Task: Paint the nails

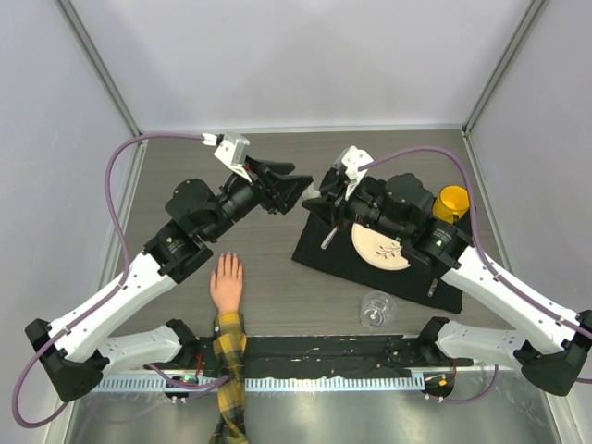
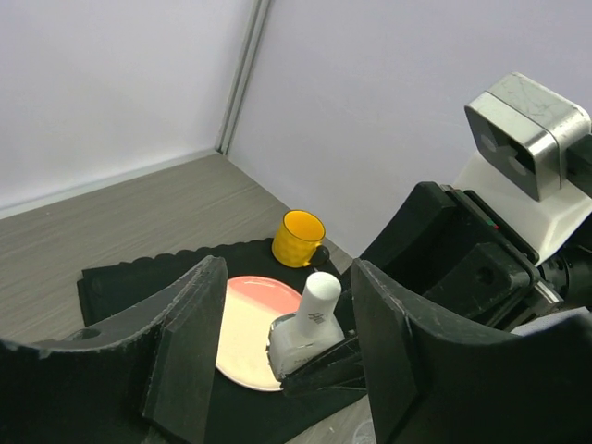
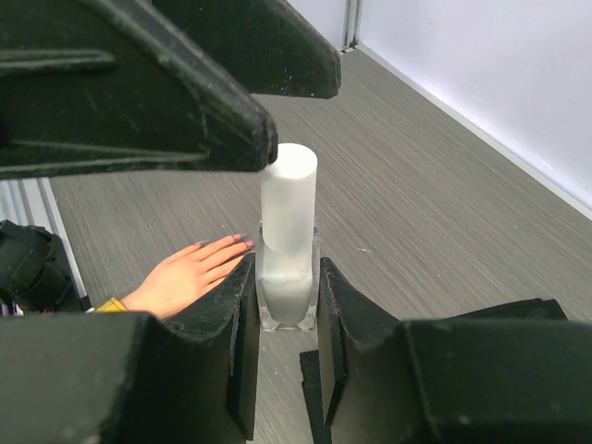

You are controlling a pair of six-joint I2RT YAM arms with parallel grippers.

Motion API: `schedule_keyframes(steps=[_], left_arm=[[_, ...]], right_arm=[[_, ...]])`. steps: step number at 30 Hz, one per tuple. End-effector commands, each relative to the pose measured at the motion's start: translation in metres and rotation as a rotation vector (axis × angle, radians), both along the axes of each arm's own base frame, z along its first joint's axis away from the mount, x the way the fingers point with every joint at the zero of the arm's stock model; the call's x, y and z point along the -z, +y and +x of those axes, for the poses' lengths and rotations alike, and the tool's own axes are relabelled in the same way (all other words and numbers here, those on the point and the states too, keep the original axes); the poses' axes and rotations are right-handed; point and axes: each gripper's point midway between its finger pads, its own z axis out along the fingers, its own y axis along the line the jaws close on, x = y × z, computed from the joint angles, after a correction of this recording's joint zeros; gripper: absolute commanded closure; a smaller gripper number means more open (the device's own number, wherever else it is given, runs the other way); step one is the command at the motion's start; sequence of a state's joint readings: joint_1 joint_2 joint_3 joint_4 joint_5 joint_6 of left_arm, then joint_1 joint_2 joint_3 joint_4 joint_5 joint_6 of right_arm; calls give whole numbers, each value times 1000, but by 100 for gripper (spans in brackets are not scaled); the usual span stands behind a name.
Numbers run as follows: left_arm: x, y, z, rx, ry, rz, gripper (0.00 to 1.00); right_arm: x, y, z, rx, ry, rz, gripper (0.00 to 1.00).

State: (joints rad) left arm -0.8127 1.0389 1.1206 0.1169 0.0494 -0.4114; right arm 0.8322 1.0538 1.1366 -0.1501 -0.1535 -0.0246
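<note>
Our right gripper [image 3: 285, 314] clamps the polish bottle [image 3: 287, 287] upright, our left gripper [image 2: 287, 277], jaws spread, facing its cap [image 3: 289, 199]. The nails [image 1: 228, 258] point away from the tabletop's [image 1: 277, 287] near edge.

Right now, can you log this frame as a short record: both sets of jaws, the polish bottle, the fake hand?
left gripper: jaws open, close to the cap
right gripper: jaws shut on polish bottle
cap: white, on the bottle
fake hand: palm down on table, untouched
nails: too small to judge
bystanders: plate, yellow cup, glass
</note>
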Motion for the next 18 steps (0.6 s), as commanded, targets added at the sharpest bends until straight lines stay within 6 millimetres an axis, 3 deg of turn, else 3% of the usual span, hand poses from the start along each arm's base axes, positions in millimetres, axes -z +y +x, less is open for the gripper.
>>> schedule_keyframes(steps=[1, 4, 7, 13, 16, 18], left_arm=[[-13, -5, -4, 14, -50, -37, 38], [-8, -8, -4, 17, -49, -24, 37], [1, -12, -1, 15, -23, -2, 44], [5, -24, 5, 30, -10, 17, 65], [8, -40, -1, 120, 3, 50, 77], [9, -52, -12, 213, -3, 67, 96]], right_arm=[[-40, -1, 4, 27, -74, 91, 100], [-42, -2, 4, 30, -75, 96, 100], [-48, -4, 2, 30, -82, 109, 100], [-50, -5, 0, 29, -81, 108, 100], [-52, -6, -1, 25, -80, 116, 100], [-55, -6, -3, 19, -78, 116, 100]])
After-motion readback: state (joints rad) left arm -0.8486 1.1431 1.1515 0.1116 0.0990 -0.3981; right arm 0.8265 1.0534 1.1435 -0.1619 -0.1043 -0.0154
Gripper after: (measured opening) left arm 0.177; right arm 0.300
